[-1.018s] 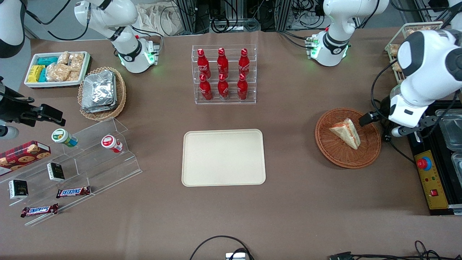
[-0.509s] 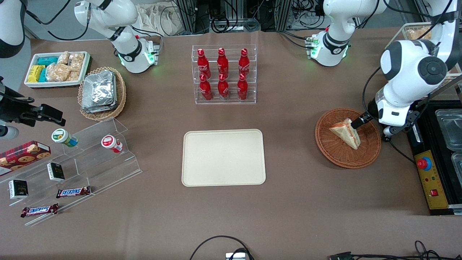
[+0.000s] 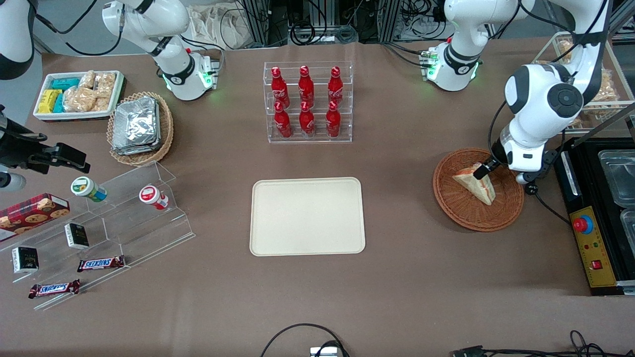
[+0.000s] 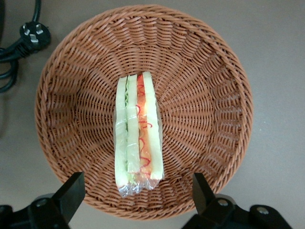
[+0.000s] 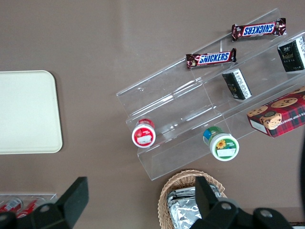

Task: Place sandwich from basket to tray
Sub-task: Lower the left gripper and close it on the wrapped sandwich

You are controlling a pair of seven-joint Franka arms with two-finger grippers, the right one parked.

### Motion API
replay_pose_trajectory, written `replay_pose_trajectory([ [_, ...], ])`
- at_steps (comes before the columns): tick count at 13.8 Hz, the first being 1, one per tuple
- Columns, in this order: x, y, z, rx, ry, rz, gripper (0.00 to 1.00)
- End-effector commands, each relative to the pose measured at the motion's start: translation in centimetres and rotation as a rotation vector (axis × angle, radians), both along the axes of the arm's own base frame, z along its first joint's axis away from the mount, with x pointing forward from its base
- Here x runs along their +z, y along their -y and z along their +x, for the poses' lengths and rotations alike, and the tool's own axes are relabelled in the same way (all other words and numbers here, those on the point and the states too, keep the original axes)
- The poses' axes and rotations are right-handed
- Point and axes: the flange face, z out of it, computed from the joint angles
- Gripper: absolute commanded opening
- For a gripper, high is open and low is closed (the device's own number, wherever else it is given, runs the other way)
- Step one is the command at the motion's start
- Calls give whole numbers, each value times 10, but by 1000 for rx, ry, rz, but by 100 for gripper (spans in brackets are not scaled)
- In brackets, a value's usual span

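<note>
Brown cloth covers the desk (image 3: 421,277). Toward the working arm's end sits the basket (image 3: 461,218), and the sandwich (image 3: 477,184) lies in its middle, filling edge up. Above it hangs the gripper (image 4: 138,200), fingers (image 4: 71,191) spread wide, either side of the sandwich, not touching. Mid-desk, the tray (image 3: 307,216) lies bare.

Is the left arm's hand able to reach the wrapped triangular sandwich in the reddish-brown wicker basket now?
Probably yes. The hand hovers open directly above the wrapped triangular sandwich, which lies alone in the reddish-brown wicker basket; nothing covers it.
</note>
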Motion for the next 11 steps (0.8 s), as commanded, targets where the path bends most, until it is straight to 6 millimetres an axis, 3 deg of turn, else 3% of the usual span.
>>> replay_pose_trajectory([
  [1, -25, 3, -7, 27, 17, 6, 100],
  [11, -74, 11, -14, 39, 25, -1, 100],
])
